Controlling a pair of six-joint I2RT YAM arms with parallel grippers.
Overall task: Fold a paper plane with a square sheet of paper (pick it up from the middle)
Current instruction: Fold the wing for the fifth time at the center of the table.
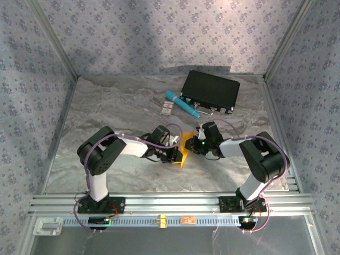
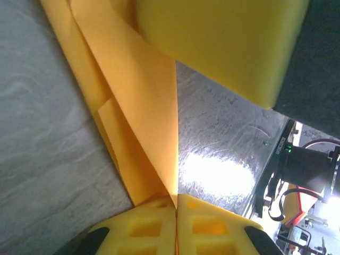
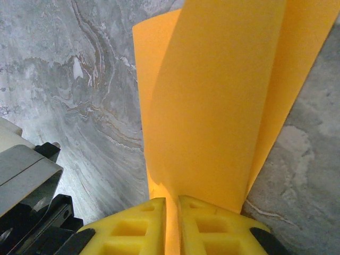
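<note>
The sheet of paper (image 1: 184, 144), orange-yellow and folded into a narrow shape, is in the middle of the table (image 1: 106, 111), held between the two grippers. In the top view its long axis runs from the far side toward the near edge, a little slanted, and its narrower end points toward the arm bases. The left gripper (image 2: 176, 201) is closed on the paper: its yellow fingers (image 2: 143, 228) meet with only the thin layers between them. The right gripper (image 3: 171, 207) pinches it in the same way from the opposite side. In the left wrist view several folded layers with a crease go away from the fingertips. Whether the paper touches the table, I cannot tell. Behind, well apart, lie a black case (image 1: 210, 91), a teal pen (image 1: 181, 103) and a small white-and-red card (image 1: 168, 109).
</note>
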